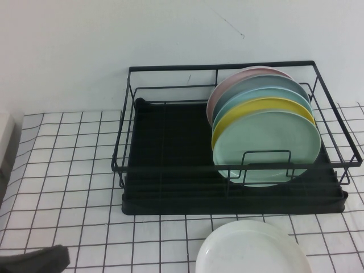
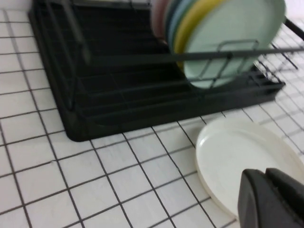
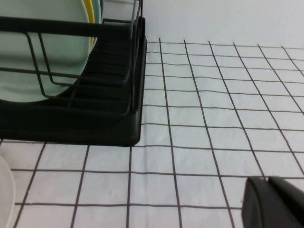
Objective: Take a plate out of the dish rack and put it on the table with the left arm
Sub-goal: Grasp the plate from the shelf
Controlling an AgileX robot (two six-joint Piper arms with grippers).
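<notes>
surface: white gridded table [image 1: 68,170] under a bare pale wall.
rack: dish rack [image 1: 170,199] at the back, plates stacked upright at its right end.
target: mint plate [image 1: 267,145] foremost in the row, leaning on the yellow plate [image 1: 250,109] just behind.
left gripper [image 2: 271,199]: jaws closed, empty, raised, to the left of the white plate [image 1: 253,250] lying on the table.
right gripper [image 3: 275,202]: near the table right of the rack; jaws closed, empty.
risk: closed jaws would likely shove the mint plate, not grasp it; the front wire could snag its rim; the white plate crowds the set-down area.
</notes>
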